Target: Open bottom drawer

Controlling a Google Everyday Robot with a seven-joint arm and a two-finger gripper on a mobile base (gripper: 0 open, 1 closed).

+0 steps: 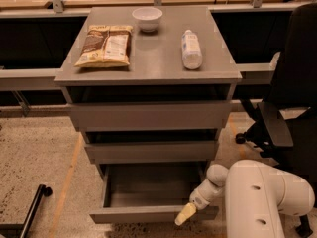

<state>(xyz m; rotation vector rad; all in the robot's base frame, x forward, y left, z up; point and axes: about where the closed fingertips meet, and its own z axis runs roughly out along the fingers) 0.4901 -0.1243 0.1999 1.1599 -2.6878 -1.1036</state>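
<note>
- your claw (185,213) sits low at the front right of the table (158,66), its pale tip against the front panel of the bottom drawer (143,215), towards that panel's right end; whether the claw is spread or pressed together, you cannot tell from here
- the bottom drawer stands pulled well out of the table, its grey box interior open to view from above; its front panel lies forward of the two fronts above it
- the relation that matters: the panel's long axis runs left to right across the view, and the claw meets it from the right, with most of the panel stretching away to the claw's left; the drawer travels straight out towards the camera, at right angles to that axis
- because the contact is off centre, a further pull looks likely to skew the drawer; judge the pull line square to the front
- only one arm (262,202) is present, so there is no nearer-hand choice
- counts: three drawers, namely the top drawer (148,115), the middle drawer (151,151) and the bottom one; one white bowl (147,19), one snack bag (105,45) and one white bottle (191,49) lying on its side, all on the table top; one black office chair (292,108) to the right
- the task looks largely done, judging by how far out the drawer stands
</note>
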